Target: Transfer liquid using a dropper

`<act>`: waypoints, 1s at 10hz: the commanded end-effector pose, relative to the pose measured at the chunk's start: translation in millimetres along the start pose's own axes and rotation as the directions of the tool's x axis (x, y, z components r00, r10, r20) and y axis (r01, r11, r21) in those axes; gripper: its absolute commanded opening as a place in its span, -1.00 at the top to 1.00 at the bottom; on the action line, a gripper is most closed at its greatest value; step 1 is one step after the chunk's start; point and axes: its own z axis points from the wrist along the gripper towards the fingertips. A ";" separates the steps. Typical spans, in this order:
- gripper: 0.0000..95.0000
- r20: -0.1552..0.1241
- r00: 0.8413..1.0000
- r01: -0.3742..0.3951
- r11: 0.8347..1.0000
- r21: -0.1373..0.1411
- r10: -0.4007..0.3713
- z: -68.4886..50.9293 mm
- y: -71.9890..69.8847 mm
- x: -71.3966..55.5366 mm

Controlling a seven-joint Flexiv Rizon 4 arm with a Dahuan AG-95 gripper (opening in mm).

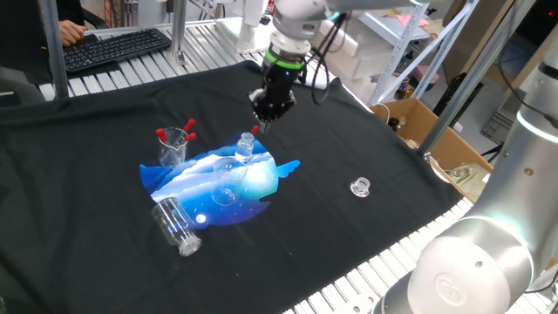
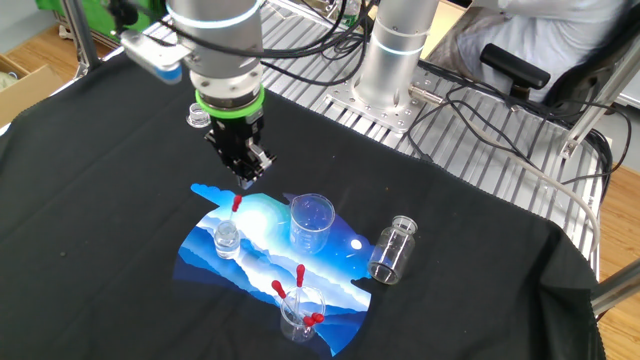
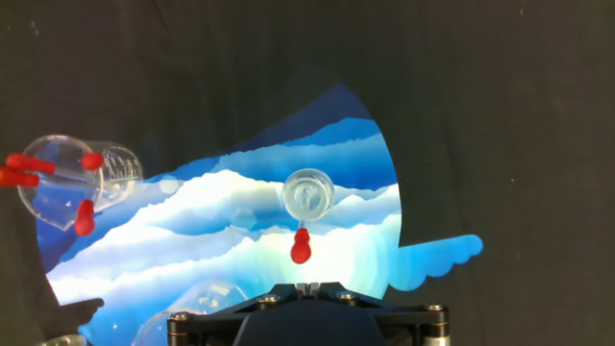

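Currently my hand (image 2: 246,172) is closed empty above the dropper (image 2: 236,204) in the small bottle (image 2: 228,238). Missing its bulb could tip the bottle.

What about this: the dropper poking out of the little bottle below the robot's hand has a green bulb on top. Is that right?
Not quite. The bulb is red, not green, and the hand view shows it plainly. The rest holds: the dropper pokes out of the little bottle, and the gripper is above them.
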 end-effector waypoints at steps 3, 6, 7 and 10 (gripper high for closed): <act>1.00 0.032 0.999 0.007 1.000 -0.001 -0.007 14.2 -4.3 2.7; 1.00 0.066 0.998 -0.002 1.000 -0.010 0.003 20.1 -4.9 -1.3; 1.00 0.069 0.998 -0.006 1.000 -0.012 0.006 19.8 -3.8 -6.7; 1.00 0.071 0.997 -0.019 1.000 -0.017 0.020 15.7 1.2 -24.4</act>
